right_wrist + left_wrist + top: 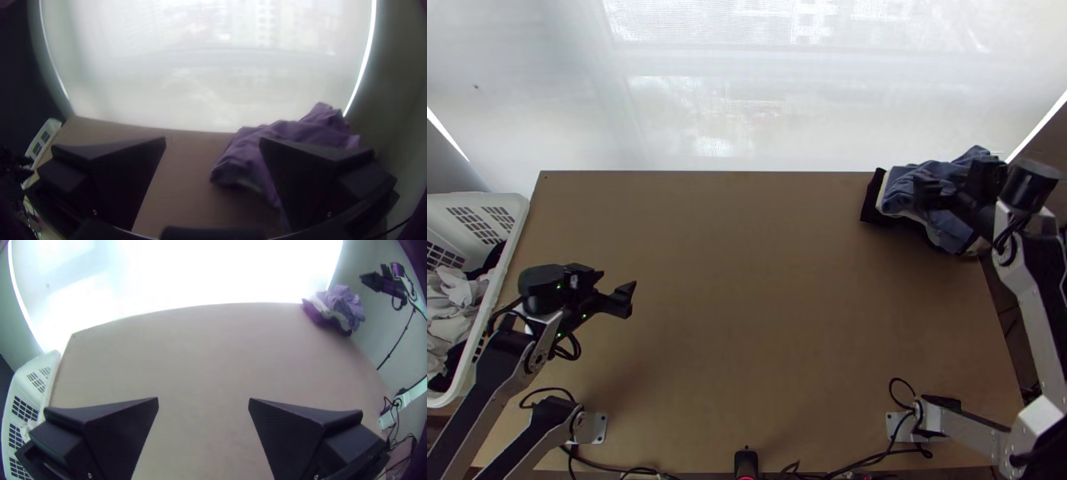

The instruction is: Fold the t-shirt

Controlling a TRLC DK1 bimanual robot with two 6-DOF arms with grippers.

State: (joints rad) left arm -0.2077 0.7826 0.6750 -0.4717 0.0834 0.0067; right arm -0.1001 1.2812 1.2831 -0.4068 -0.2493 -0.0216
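Observation:
A bunched blue-grey cloth [933,176] tops a pile of clothes at the table's far right corner, with white and black fabric beneath it. Whether the t-shirt is among these cannot be told. Above the pile is my right gripper [947,172]; in the right wrist view this gripper [212,142] is open, the cloth [284,142] lying beyond and partly behind one finger. My left gripper [617,286] is over the table's left part, and in the left wrist view the gripper [203,402] has its fingers wide apart with bare table between them.
A white basket [515,232] holding light and dark clothes stands at the table's left edge. The wooden table [747,304] stretches bare between the arms. Cables [863,464] run along its near edge. A bright window covering [747,120] hangs beyond the far edge.

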